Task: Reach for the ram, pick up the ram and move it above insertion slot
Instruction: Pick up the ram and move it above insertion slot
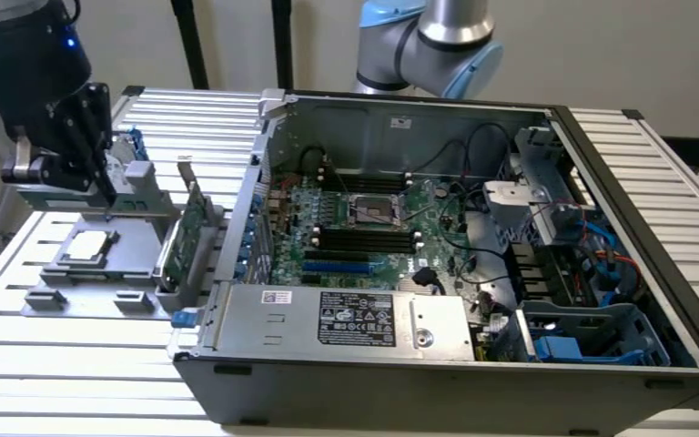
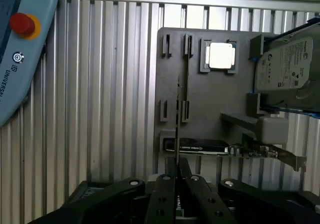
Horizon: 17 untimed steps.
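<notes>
The ram point(image 2: 177, 124) shows edge-on as a thin dark line running out from between my fingertips. My gripper point(image 2: 177, 176) is shut on it, with black fingers point(image 2: 164, 196) pressed to either side. It hangs over the grey fixture plate point(image 2: 200, 98), offset from the holder clips point(image 2: 165, 111). In the exterior view my gripper point(image 1: 105, 193) is at the far left, above the fixture plate point(image 1: 70, 282) and outside the open computer case point(image 1: 641, 164). The black memory slots point(image 1: 362, 239) lie on the motherboard inside the case, well toward the exterior view's right of the gripper.
On the fixture sit a processor point(image 2: 220, 56), a green expansion card point(image 1: 186, 238) standing on edge, and a silver hard drive point(image 2: 287, 66). A teach pendant with a red button point(image 2: 22, 23) lies on the slatted table. The power supply point(image 1: 338, 319) fills the case's near side.
</notes>
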Available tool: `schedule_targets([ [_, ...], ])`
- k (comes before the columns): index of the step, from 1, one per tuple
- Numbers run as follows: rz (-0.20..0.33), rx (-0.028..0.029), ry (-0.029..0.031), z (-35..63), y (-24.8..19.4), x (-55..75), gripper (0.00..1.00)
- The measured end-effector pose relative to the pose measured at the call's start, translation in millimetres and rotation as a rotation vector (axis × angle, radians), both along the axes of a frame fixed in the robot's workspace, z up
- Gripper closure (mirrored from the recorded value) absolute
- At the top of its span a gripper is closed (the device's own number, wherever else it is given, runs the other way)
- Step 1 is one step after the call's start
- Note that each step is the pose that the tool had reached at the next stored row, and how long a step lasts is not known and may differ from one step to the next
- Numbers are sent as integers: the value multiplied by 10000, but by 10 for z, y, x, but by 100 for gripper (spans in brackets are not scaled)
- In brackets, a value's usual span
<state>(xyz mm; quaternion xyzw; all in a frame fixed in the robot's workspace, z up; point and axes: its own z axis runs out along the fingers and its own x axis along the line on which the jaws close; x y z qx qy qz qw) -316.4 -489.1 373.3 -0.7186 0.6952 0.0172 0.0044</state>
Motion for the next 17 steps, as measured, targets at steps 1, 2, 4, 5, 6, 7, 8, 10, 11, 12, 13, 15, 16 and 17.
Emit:
schedule_targets([
  [1,5,12,3,45,0,41,87],
  [2,10,24,6,89,0,84,87],
  [4,15,42,8,179,0,170,87],
  [5,18,51,10,224,0,212,87],
  [6,22,69,10,263,0,256,87],
  [7,27,99,11,297,0,302,87],
  [8,33,133,12,323,0,344,87],
  [10,41,214,10,352,0,434,87],
  [11,43,258,11,361,0,480,87],
  [12,44,309,11,366,0,526,87],
  [13,44,354,12,369,0,571,87],
  [15,45,440,11,370,0,661,87],
  [16,44,477,10,370,0,706,87],
  [17,44,510,11,370,0,751,87],
])
